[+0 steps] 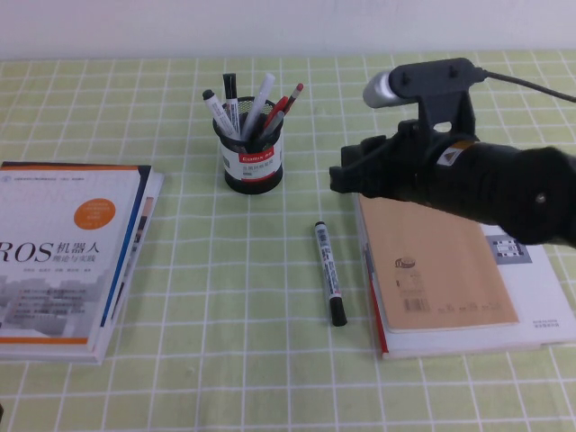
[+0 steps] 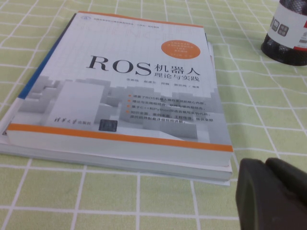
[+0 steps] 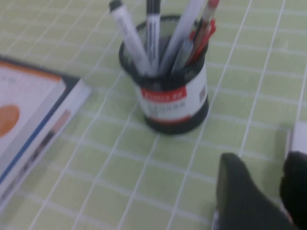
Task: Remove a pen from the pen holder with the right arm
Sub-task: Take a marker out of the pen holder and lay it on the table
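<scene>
The black mesh pen holder (image 1: 253, 155) stands at the back middle of the table with several pens and markers upright in it; it also shows in the right wrist view (image 3: 168, 98). A black marker with a white label (image 1: 330, 272) lies flat on the cloth in front of the holder. My right gripper (image 1: 338, 177) hovers to the right of the holder and behind the lying marker. Its fingers (image 3: 235, 187) stand apart with nothing between them, so the right gripper (image 3: 266, 165) is open. My left gripper (image 2: 264, 167) rests low beside the ROS book, its dark fingers together.
A thick ROS textbook (image 1: 63, 261) lies at the left on another book. A tan notebook (image 1: 441, 270) lies on a white book at the right, under my right arm. A green checked cloth (image 1: 225, 360) covers the table.
</scene>
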Action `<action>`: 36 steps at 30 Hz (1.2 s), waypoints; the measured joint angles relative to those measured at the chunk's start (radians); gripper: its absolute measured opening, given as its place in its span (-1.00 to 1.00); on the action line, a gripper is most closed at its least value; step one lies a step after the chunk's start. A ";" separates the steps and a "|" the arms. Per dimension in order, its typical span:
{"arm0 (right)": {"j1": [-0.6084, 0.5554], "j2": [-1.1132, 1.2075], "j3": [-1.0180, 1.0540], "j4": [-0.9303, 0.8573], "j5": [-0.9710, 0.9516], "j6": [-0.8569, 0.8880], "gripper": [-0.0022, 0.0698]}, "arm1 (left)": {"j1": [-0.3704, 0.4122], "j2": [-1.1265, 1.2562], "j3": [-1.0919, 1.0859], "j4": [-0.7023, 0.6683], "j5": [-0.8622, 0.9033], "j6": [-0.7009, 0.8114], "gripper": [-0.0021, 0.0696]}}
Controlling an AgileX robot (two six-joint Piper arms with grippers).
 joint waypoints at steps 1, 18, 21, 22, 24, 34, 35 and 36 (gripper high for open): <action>0.008 0.020 -0.002 -0.054 -0.049 0.065 -0.47 | 0.000 0.000 0.000 0.000 0.000 0.000 -0.96; 0.017 0.360 -0.024 -0.574 -0.902 0.568 0.21 | 0.000 0.000 0.000 0.000 0.000 0.000 -0.96; 0.017 0.394 -0.057 -0.561 -0.917 0.533 0.21 | 0.000 0.000 0.000 0.000 0.000 0.000 -0.96; 0.017 0.403 -0.072 -0.559 -0.917 0.530 0.21 | 0.000 0.000 0.000 0.000 0.000 0.000 -0.96; 0.017 0.422 -0.103 -0.556 -0.917 0.527 0.21 | 0.000 0.000 0.000 0.000 0.000 0.000 -0.96; -0.006 0.530 -0.250 -0.525 -0.901 0.526 0.21 | 0.000 0.000 0.000 0.000 0.000 0.000 -0.96; -0.006 0.542 -0.265 -0.525 -0.896 0.526 0.21 | 0.000 0.000 0.000 0.000 0.000 0.000 -0.96; -0.006 0.550 -0.277 -0.525 -0.889 0.526 0.21 | 0.000 0.000 0.000 0.000 0.000 0.000 -0.96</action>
